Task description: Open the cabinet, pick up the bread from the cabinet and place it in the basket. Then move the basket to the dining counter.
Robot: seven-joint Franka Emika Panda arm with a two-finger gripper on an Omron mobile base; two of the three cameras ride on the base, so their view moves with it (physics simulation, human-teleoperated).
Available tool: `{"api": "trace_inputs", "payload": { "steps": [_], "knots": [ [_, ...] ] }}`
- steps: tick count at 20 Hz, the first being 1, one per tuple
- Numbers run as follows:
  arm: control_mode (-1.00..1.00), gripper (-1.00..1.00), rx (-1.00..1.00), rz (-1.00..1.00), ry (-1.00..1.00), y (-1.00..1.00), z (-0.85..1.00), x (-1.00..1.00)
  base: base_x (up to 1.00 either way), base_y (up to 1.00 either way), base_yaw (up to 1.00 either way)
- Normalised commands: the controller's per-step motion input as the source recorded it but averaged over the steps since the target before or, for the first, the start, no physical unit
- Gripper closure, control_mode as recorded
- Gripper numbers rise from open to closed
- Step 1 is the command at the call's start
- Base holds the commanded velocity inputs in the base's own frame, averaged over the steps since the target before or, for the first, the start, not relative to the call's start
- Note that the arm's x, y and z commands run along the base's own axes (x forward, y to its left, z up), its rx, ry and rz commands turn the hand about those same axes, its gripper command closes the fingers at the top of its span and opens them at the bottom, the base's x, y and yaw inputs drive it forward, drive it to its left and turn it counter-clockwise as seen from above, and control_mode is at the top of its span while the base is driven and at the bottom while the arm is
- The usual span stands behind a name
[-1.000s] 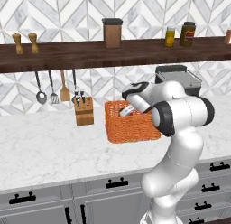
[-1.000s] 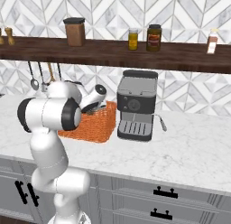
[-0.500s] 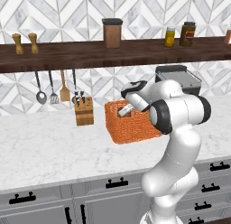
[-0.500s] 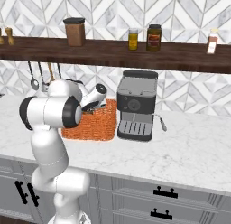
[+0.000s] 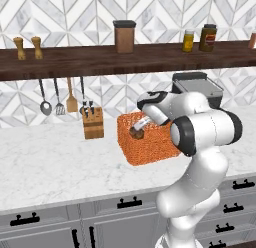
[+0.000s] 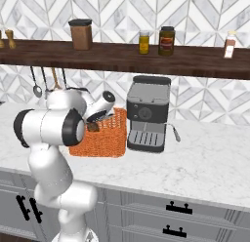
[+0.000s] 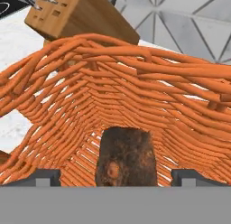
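Note:
The orange woven basket [image 5: 152, 147] [image 6: 106, 137] stands on the marble worktop, beside the coffee machine. My gripper [image 5: 138, 128] [image 6: 95, 121] reaches into its open top from above. In the hand view the two fingertips [image 7: 43, 177] stand wide apart, and the brown bread [image 7: 126, 156] sits between them with a gap on each side. The basket's woven wall [image 7: 135, 83] rises behind it. The bread [image 5: 136, 134] [image 6: 93, 127] shows as a dark lump at the basket's rim, just under the fingers. The cabinet and the dining counter are out of view.
A wooden knife block [image 5: 93, 123] stands left of the basket, and a grey coffee machine [image 6: 148, 115] touches its right side. Utensils [image 5: 56, 98] hang on the wall. Above runs a dark shelf [image 5: 75, 62] with jars. Grey drawers [image 5: 125, 207] sit under the worktop.
The jaws have spread wide and let go of the bread, which now sits loose between them over the basket. The arm has barely moved.

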Motion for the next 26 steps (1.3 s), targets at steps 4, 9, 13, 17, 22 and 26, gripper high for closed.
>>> {"api": "trace_inputs", "payload": {
  "steps": [4,9,13,17,22,26],
  "knots": [
    [-1.00,-1.00,0.00,0.00,-0.02,0.00,0.86,-0.86,0.00,0.00,0.00],
    [-1.00,-1.00,0.00,0.00,0.00,0.31,0.48,-0.98,0.00,0.00,0.00],
    [-1.00,-1.00,0.00,0.00,0.09,0.52,0.46,-0.63,0.00,0.00,0.00],
    [-1.00,-1.00,-0.06,0.00,0.11,0.22,0.26,-0.46,0.00,0.00,0.00],
    [-1.00,-1.00,-0.20,0.00,0.11,0.07,-0.05,-0.27,0.00,0.00,0.00],
    [-1.00,-1.00,-0.19,0.00,0.14,0.11,-0.30,0.21,0.00,0.00,0.00]
  ]
}}
